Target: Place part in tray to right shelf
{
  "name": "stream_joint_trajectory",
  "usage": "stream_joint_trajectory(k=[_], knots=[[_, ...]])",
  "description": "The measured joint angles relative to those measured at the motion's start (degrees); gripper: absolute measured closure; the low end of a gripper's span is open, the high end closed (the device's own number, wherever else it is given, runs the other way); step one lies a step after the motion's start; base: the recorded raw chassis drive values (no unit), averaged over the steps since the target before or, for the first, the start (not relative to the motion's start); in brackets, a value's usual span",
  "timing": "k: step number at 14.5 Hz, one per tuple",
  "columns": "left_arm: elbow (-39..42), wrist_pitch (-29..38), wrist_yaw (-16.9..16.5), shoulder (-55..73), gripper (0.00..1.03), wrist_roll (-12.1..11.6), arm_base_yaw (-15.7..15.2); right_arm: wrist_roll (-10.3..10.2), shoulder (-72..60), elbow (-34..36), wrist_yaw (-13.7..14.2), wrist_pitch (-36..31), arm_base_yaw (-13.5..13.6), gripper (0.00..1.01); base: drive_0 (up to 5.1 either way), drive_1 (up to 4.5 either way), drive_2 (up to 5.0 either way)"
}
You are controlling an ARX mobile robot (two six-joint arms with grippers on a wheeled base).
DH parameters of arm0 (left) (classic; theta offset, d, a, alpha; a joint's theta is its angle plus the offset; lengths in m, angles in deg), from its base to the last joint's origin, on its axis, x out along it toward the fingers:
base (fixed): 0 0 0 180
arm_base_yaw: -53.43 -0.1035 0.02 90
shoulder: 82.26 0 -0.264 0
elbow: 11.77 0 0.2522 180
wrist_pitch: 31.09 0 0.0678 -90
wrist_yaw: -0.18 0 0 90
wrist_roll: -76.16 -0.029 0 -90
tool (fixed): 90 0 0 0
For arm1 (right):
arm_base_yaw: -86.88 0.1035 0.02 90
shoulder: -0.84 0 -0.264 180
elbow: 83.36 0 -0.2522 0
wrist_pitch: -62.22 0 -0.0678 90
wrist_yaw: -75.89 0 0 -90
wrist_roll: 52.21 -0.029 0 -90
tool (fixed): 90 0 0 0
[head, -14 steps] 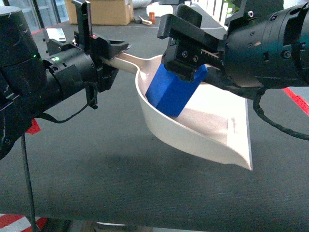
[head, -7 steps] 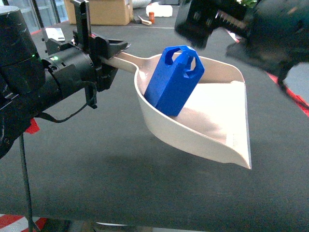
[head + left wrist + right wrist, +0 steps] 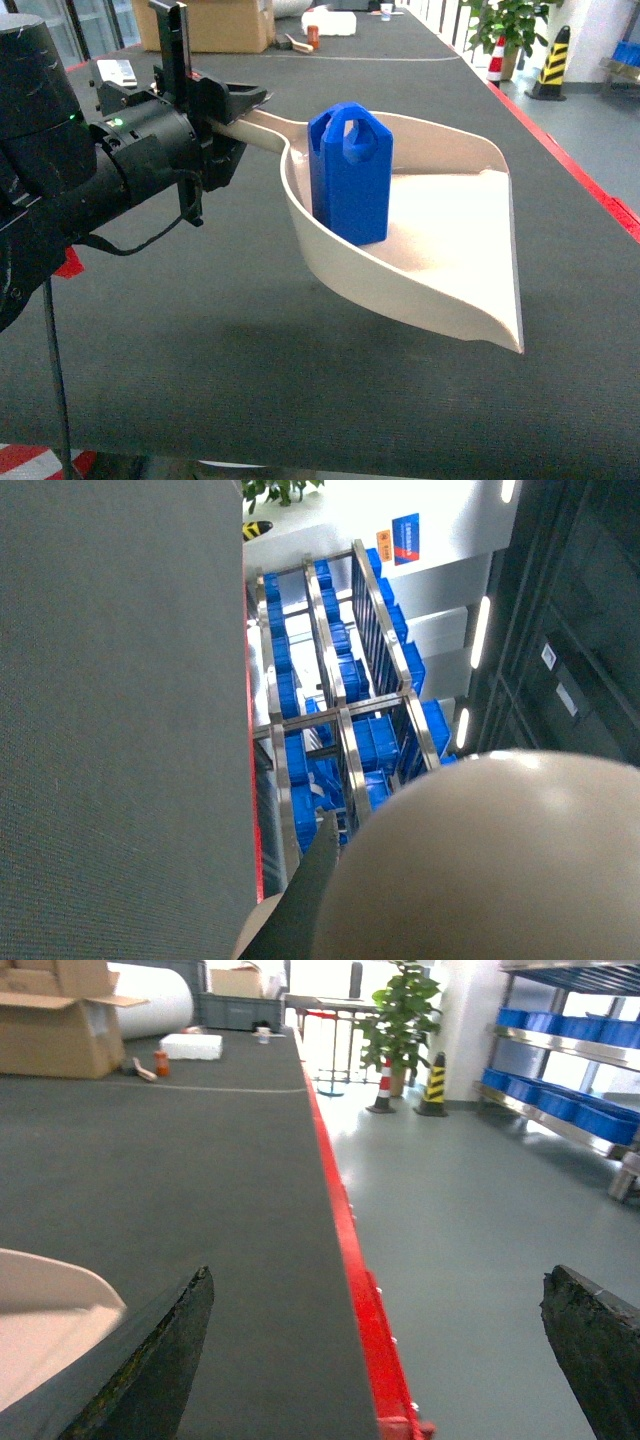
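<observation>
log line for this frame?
part: upright in tray | left gripper: shut on tray handle | right gripper: open, empty

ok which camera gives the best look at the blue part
The head view: the blue part stands upright in the tray, loop handle up. The left wrist view shows the tray's underside; the right wrist view shows a tray corner, no part.

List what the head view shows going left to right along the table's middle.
Left hand clamped on the handle → blue part standing in the tray → tray's flat lip → table's red edge.
</observation>
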Motion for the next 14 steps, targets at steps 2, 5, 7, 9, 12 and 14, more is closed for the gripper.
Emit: stream_joint_trajectory(k=[2,5,7,9,12,14], knots=[[0.0,0.0,0.0,0.0,0.9,0.0,-0.02,1.16,2.82,2.91,-1.77,0.61,-2.19,0.03,0.0,0.0,0.0],[0.02,-0.02,-0.15,0.0,0.9,0.0,-0.26,1.49,2.78,2.75,-2.75,0.55,-1.81,0.03,3.3,-1.64,-1.6],[0.02,-0.02,0.17,0.0,0.9,0.0,-0.55,1.51,2.75,2.73,-2.54,0.66,-1.88,0.03,4.8,-2.66,-2.7],[0.02,0.11,0.02,0.0,0.9,0.04,-0.26,1.6,2.75,2.73,-2.67,0.68,-1.86,0.03,4.8,-2.63,-2.6],[0.07,0.02,-0.17,0.0,0.9,0.02,0.0,1.64,2.78,2.71,-2.67,0.68,-1.84,0.03,5.0,-2.44,-2.4],[0.07,0.04,-0.15,0.0,0.9,0.02,-0.04,1.64,2.78,2.71,-2.67,0.59,-1.86,0.03,4.9,-2.49,-2.5]])
